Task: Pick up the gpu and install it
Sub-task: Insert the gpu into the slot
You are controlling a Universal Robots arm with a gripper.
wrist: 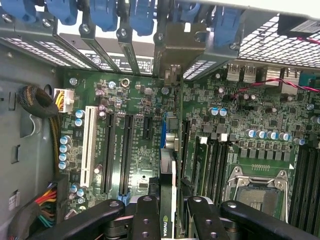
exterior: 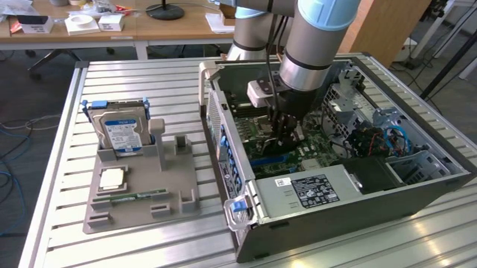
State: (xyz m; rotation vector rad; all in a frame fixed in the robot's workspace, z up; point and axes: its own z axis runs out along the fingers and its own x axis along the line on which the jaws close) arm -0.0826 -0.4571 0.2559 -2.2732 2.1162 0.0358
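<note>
Wrist view, looking down into the case. We see the gripper (wrist: 170,201) pinching the gpu (wrist: 167,182) between its two black, bolted fingers (wrist: 146,217). The card is held edge-on, so only a thin dark sliver with a pale strip and a small logo shows. We judge this upright hold is meant to present the card's lower edge to a slot. It stands in line with the blue slot (wrist: 163,134) on the green motherboard (wrist: 250,115), beside the long black slots (wrist: 125,150). Whether it is seated we cannot tell.

A greyish metal bracket (wrist: 176,47) lies at the perforated rear wall, among blue plastic latches (wrist: 105,15). Whether it belongs to the card is unclear.

Exterior view. The arm reaches straight down into the open case (exterior: 358,218), a dark sheet-metal box lying on its side toward the exterior view's right edge of the slatted aluminium table (exterior: 149,84). Near the opposite edge, a matte grey holder (exterior: 175,192) props the silver drive (exterior: 119,131) upright. One of its upright cradles is vacant, which fits the card being in hand.
</note>
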